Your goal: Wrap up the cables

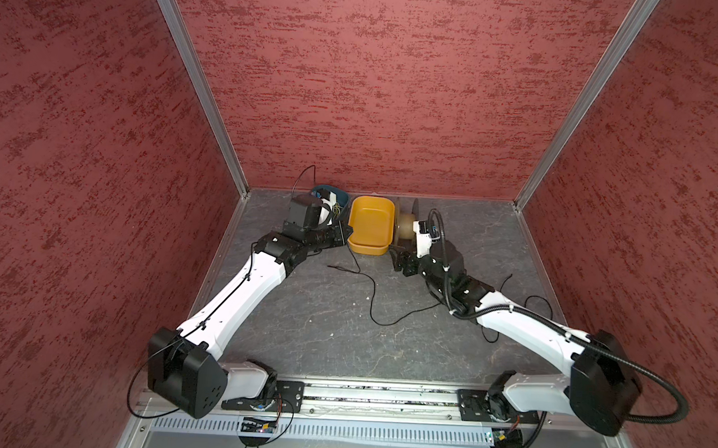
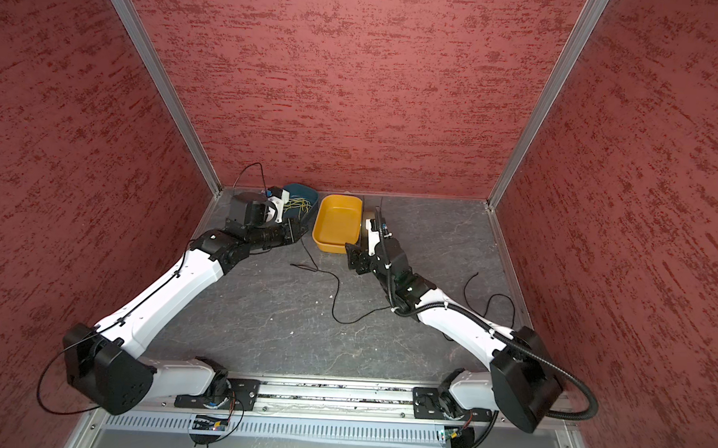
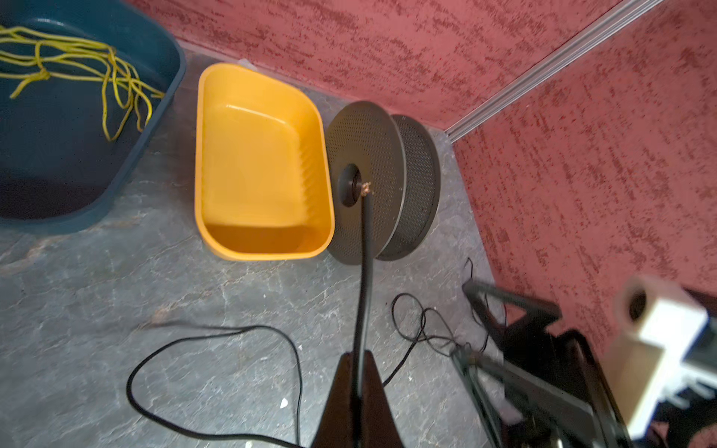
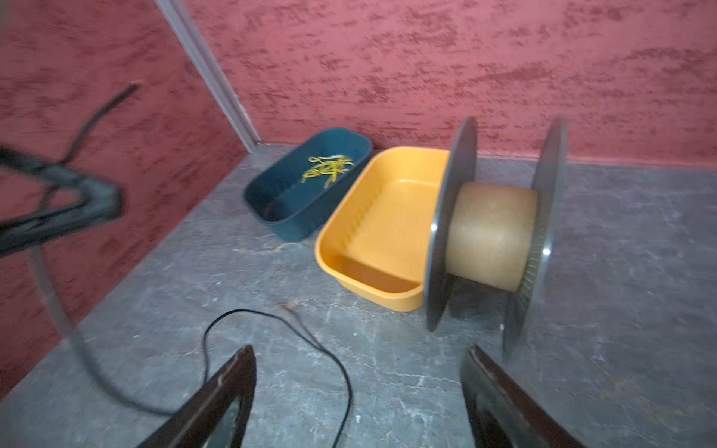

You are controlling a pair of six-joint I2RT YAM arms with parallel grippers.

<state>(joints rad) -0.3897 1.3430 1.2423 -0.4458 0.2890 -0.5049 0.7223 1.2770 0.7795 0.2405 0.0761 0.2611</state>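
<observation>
Beside yellow tray point(image 3: 256, 163), bare spool point(image 4: 489, 236), blue bin point(image 4: 287, 194) beyond; L fingers point(image 3: 337, 407) tight on cable point(image 3: 365, 271), R fingers point(image 4: 217, 403) apart.

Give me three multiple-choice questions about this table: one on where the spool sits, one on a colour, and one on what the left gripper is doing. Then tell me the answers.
1. Where does the spool stand?
A. Beside the yellow bin, on the side away from the blue bin
B. Inside the blue bin
C. Between the two bins

2. What colour are the strands in the blue bin?
A. Red
B. White
C. Yellow-green

3. What is the left gripper doing?
A. Open over the yellow bin
B. Shut on the cable
C. Shut on the spool's rim

Answers:
1. A: both wrist views show the row as blue bin, yellow bin, spool.
2. C: they show yellow-green against the bin's dark floor.
3. B: in the left wrist view its fingers are closed, with the cable's end sticking out between them.
</observation>
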